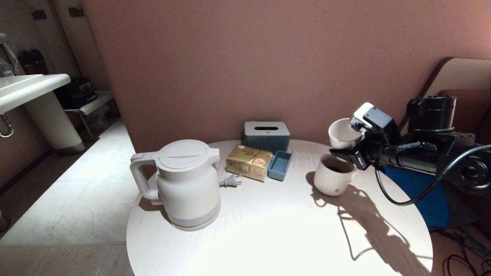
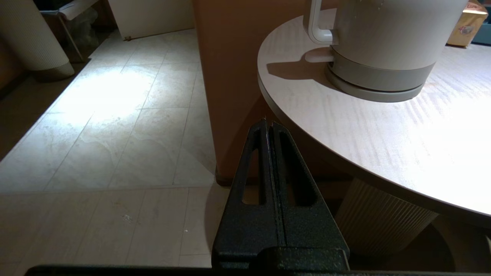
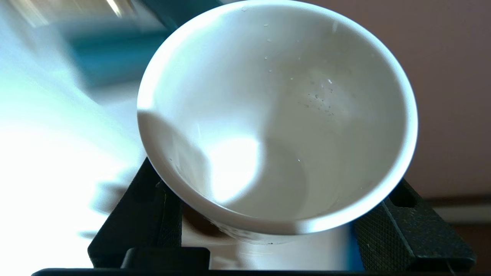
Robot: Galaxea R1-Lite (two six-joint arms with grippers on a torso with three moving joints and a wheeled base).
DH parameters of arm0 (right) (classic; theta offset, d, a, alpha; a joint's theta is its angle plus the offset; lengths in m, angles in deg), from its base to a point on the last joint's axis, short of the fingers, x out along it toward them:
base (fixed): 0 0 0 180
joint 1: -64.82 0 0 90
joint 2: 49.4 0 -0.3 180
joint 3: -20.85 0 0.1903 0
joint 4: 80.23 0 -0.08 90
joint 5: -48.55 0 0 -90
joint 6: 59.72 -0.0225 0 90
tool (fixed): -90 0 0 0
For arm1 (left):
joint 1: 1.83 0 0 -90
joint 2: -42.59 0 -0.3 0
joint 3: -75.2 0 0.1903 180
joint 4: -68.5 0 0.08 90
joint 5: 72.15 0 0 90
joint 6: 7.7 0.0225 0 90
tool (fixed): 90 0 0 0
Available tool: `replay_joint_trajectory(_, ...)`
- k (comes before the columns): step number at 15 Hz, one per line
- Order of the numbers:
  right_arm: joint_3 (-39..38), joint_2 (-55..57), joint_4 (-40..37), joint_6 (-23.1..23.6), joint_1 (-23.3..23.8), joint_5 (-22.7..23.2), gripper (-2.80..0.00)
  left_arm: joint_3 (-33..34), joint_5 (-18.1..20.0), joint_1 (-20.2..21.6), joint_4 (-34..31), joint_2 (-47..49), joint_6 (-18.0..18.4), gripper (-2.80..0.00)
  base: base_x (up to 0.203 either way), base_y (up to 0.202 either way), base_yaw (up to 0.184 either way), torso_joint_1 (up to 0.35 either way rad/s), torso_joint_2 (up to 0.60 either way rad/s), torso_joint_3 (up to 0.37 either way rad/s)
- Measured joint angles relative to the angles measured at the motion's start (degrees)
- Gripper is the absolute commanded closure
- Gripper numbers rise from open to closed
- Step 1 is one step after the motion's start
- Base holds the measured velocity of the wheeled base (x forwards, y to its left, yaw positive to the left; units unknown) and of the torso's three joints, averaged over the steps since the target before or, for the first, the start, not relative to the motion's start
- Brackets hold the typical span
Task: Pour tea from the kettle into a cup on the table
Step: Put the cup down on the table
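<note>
The kettle [image 1: 187,184] stands upright on the round table [image 1: 276,230], at its left side, lid on and loop handle turned out over the table's left edge. Its grey plug [image 1: 231,180] lies on the tabletop just right of the kettle. Further right of the kettle, toward the wall, lie a tan packet [image 1: 249,162], a small blue tray [image 1: 279,165] touching the packet, and behind them a grey tissue box [image 1: 266,135]. Well to the right of the kettle stands a ribbed white mug [image 1: 332,175] with a dark dot near its base.

The cup [image 3: 276,115] is off the table, tilted, held in the air above and just beyond the mug. The right gripper [image 1: 351,147] has it clamped between its two black fingers [image 3: 402,226], jaws spread wide around the cup's sides. Only droplets cling to the cup's inside wall.

The left gripper [image 2: 268,128] hangs below the table's edge on the kettle's side, over the tiled floor [image 2: 115,115], jaws pressed together and holding nothing
</note>
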Motion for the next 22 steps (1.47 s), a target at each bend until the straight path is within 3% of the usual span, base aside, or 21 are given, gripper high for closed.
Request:
replay_joint_trajectory(3, -4.0, -3.6, -0.1, -22.8, -0.4, 1.8, 0.0, 0.0, 0.0, 0.0, 0.0, 0.0, 0.0, 0.0, 0.0, 0.0, 0.0, 0.0, 0.0, 0.0)
replay_joint_trajectory(5, -9.5, -6.4, -0.2, -30.5, 0.3, 2.8, 0.0, 0.0, 0.0, 0.0, 0.0, 0.0, 0.0, 0.0, 0.0, 0.0, 0.0, 0.0, 0.0, 0.0)
replay_joint_trajectory(10, -22.2, -16.9, -0.1, -31.7, 1.0, 5.3, 0.0, 0.0, 0.0, 0.0, 0.0, 0.0, 0.0, 0.0, 0.0, 0.0, 0.0, 0.0, 0.0, 0.0)
replay_joint_trajectory(13, -28.8, -22.4, -0.2, -31.6, 1.0, 2.1, 0.0, 0.0, 0.0, 0.0, 0.0, 0.0, 0.0, 0.0, 0.0, 0.0, 0.0, 0.0, 0.0, 0.0)
replay_joint_trajectory(22, -41.3, -22.9, -0.1, -31.7, 0.0, 1.4, 0.0, 0.0, 0.0, 0.0, 0.0, 0.0, 0.0, 0.0, 0.0, 0.0, 0.0, 0.0, 0.0, 0.0)
